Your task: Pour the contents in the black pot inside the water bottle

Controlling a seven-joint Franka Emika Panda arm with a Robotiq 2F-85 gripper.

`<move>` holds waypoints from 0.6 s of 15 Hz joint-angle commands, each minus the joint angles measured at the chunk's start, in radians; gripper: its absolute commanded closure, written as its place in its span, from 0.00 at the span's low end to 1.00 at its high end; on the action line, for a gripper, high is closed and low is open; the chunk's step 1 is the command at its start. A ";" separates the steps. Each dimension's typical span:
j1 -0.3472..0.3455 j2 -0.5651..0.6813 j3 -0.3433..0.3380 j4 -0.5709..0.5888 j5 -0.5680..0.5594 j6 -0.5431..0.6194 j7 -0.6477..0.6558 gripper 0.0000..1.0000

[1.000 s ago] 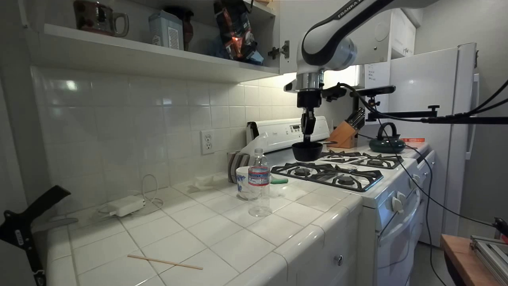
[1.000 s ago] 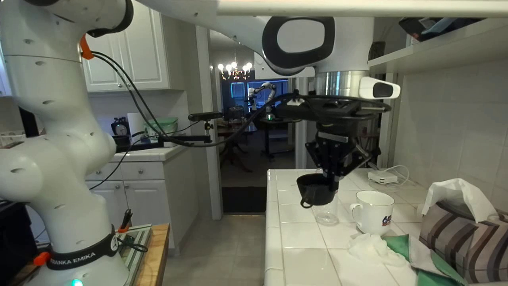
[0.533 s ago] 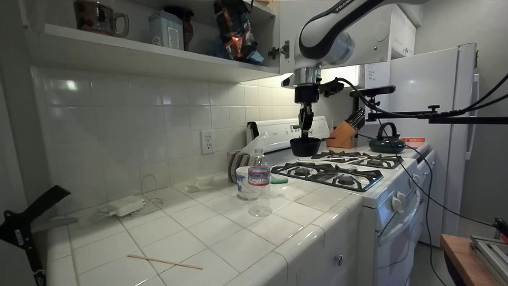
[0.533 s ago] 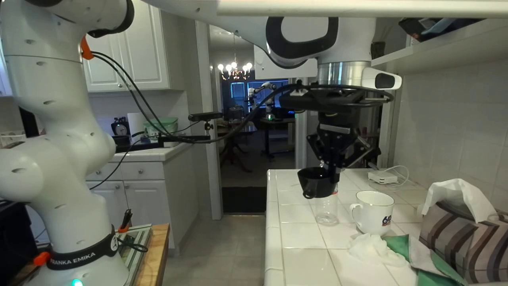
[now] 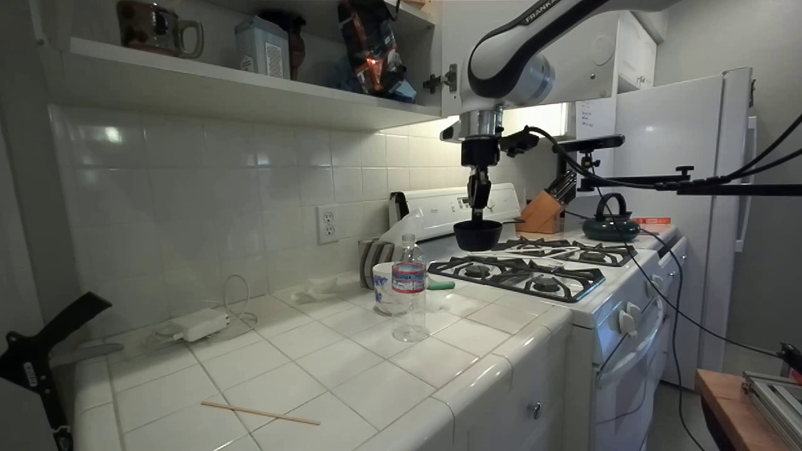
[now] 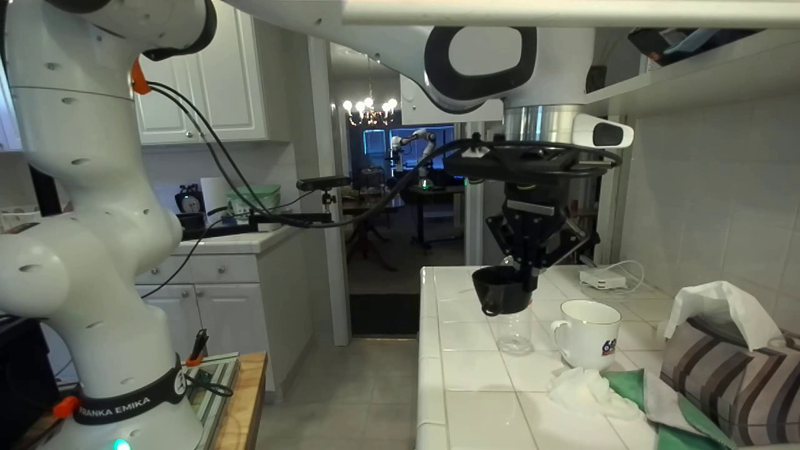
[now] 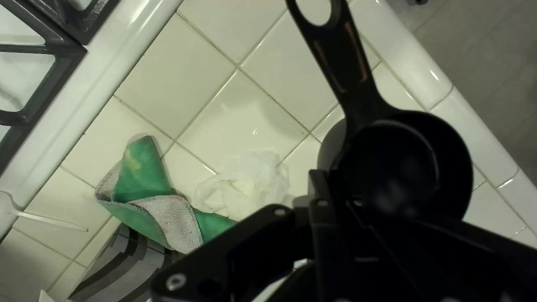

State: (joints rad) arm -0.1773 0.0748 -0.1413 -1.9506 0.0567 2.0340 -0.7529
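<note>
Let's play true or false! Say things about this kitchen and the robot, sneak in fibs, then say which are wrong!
1. The pincer grips the black pot. True.
2. The water bottle stands on the counter. True.
3. The black pot is resting on the counter. False: it hangs in the air.
4. The water bottle has no label. False: a red and blue label shows.
5. A green cloth lies near the white mug. True.
6. The white mug is tipped over. False: it stands upright.
</note>
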 commanded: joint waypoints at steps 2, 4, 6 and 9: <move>0.008 0.038 0.016 0.070 0.011 -0.014 0.001 0.99; 0.011 0.046 0.023 0.098 0.007 -0.026 0.002 0.99; 0.013 0.056 0.027 0.135 0.008 -0.046 -0.005 0.99; 0.018 0.073 0.037 0.191 -0.005 -0.089 -0.007 0.99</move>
State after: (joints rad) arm -0.1640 0.1178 -0.1123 -1.8408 0.0569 2.0111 -0.7529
